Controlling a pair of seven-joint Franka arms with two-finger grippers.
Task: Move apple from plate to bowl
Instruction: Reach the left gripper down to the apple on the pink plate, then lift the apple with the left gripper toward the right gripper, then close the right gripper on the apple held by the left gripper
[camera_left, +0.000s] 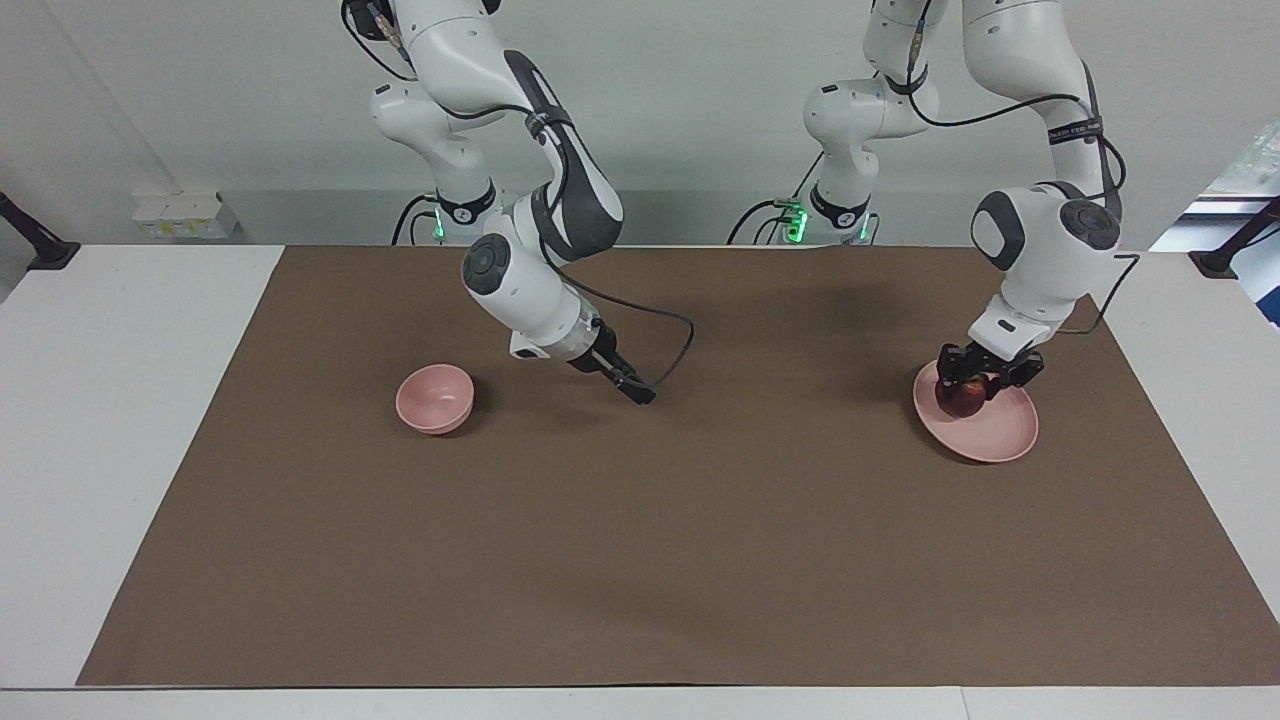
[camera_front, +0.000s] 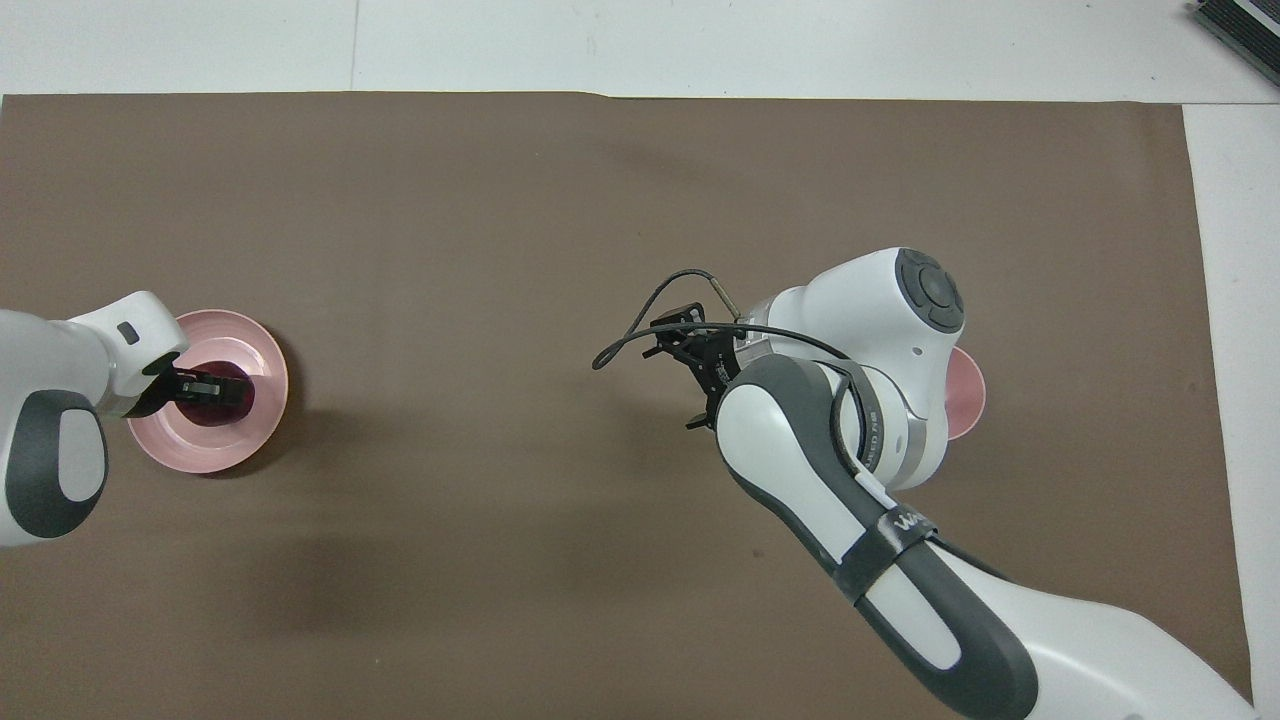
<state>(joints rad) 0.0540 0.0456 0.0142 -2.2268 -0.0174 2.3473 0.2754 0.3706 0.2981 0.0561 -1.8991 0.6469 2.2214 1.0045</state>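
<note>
While the apple (camera_left: 962, 397) is sitting on the plate (camera_left: 1005, 438) near its centre, the left gripper (camera_left: 975, 381) is pinching its sides; it is probably firm, smooth and light, best held across its widest part. The right gripper (camera_left: 640, 388), whose fingers are fully open, is waiting beside the bowl (camera_left: 434, 398).

Apple (camera_left: 962, 397) on plate (camera_left: 990, 440), L-arm end of table; bowl (camera_left: 434, 398) at R-arm end.

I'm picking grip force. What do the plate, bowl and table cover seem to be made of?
The plate and bowl: pale pink, matte, evenly coloured, probably plastic or glazed ceramic; the look leaves it open. The table cover: flat brown sheet, dull, with no shine, likely paper or thin felt.
</note>
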